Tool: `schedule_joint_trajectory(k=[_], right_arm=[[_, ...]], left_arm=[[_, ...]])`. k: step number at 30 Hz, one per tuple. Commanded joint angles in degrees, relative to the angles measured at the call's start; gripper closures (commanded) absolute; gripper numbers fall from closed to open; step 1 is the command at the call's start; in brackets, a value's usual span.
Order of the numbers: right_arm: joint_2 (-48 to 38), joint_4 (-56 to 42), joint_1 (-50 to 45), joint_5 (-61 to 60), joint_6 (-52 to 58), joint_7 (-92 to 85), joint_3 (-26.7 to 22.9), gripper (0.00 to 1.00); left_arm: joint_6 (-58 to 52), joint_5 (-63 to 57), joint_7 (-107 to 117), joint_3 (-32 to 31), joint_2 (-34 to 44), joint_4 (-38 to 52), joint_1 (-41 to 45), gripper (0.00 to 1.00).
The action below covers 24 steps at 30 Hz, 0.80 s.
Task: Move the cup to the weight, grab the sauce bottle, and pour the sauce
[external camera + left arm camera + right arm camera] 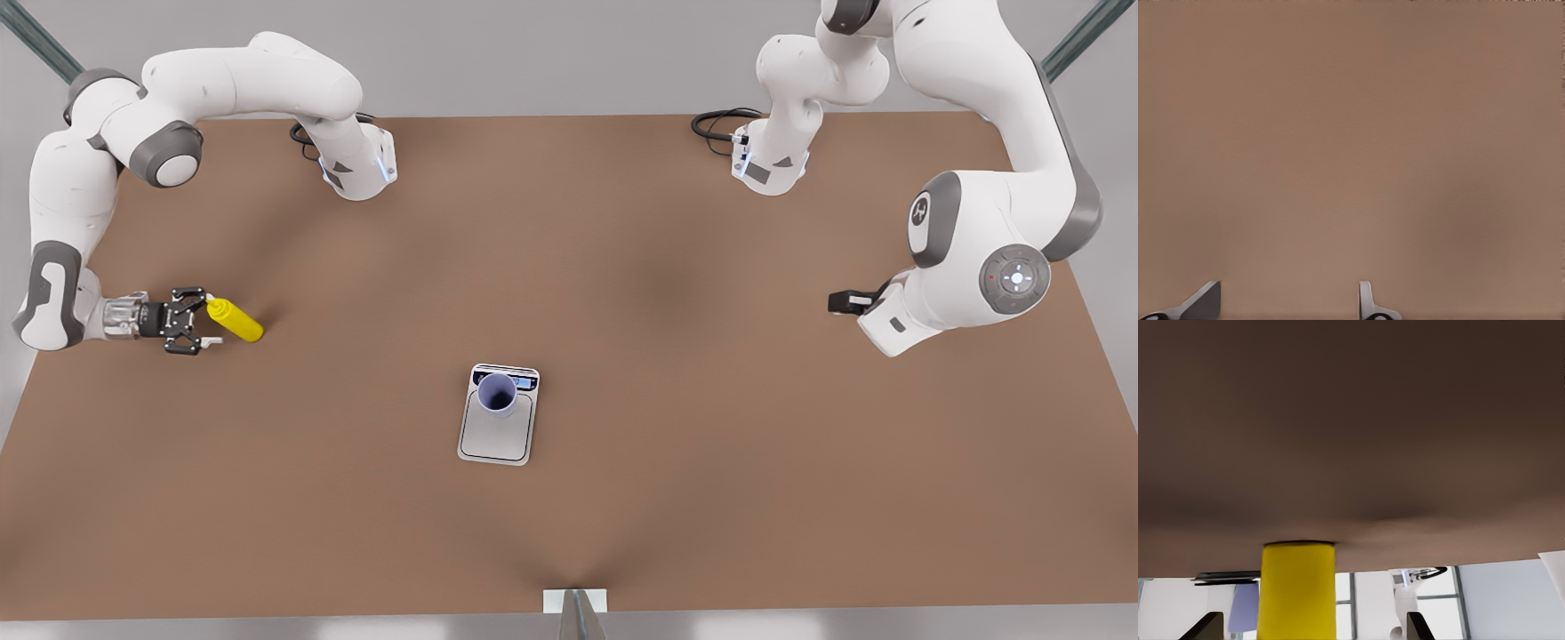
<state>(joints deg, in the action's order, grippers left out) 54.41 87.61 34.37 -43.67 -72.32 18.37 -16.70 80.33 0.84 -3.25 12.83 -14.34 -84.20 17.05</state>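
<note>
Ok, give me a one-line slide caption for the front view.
Cup on the scale at mid-table; right gripper open just short of the yellow sauce bottle, left arm waiting.

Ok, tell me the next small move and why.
Probably move the right gripper forward to the bottle: its open fingers are still just short of it, and the cup already stands on the scale. The left gripper waits, open, over the table.
</note>
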Motion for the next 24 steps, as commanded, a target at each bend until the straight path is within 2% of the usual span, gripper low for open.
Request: schedule_joint_trajectory(k=[1, 16, 24], right_arm=[[0.0, 0.0, 0.0, -0.4, -0.4, 0.0, 0.0, 0.0], [0.2, 0.8, 0.0, -1.7, -0.3, -0.1, 0.0, 0.0], [0.1, 0.7, 0.0, -2.4, 0.2, 0.1, 1.6, 0.0]], left_arm=[[0.0, 0.1, 0.0, 0.0, 0.0, 0.0, 0.0, 0.0], [-0.1, 0.1, 0.0, 0.0, 0.0, 0.0, 0.0, 0.0], [-0.1, -0.1, 0.0, 0.0, 0.0, 0.0, 0.0, 0.0]])
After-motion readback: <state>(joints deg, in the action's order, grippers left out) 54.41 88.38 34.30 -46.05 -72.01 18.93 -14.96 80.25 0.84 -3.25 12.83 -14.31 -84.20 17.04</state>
